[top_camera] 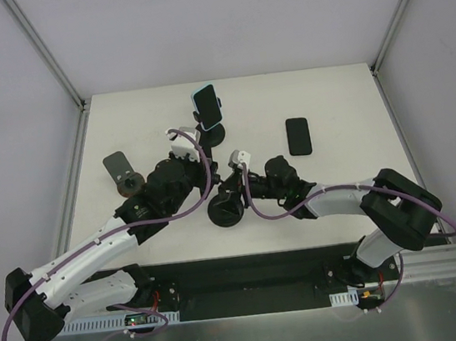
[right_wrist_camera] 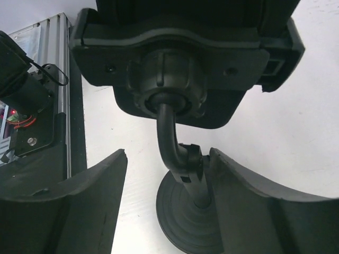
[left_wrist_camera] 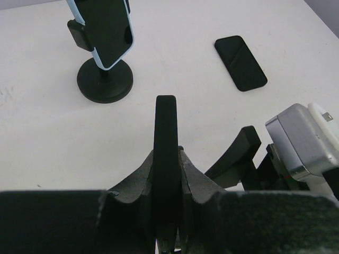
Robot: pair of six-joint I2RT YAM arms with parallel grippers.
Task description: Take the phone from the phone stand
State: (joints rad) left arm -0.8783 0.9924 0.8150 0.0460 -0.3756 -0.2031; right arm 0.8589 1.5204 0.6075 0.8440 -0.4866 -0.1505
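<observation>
A thin black phone (left_wrist_camera: 166,121) stands edge-on between the fingers of my left gripper (left_wrist_camera: 166,154), which is shut on it. In the top view the left gripper (top_camera: 206,180) meets my right gripper (top_camera: 234,188) over a black phone stand (top_camera: 226,211) at mid-table. In the right wrist view the right gripper (right_wrist_camera: 168,154) is open around the stand's bent neck (right_wrist_camera: 175,145), with its right finger (right_wrist_camera: 249,196) touching the neck. The stand's cradle (right_wrist_camera: 185,53) is above and its round base (right_wrist_camera: 183,222) is below. I cannot tell whether the phone still sits in the cradle.
A second stand (top_camera: 213,133) at the back holds a light-blue-cased phone (top_camera: 206,104), which also shows in the left wrist view (left_wrist_camera: 108,26). A black phone (top_camera: 298,136) lies flat to the right. A third stand (top_camera: 121,172) is at the left.
</observation>
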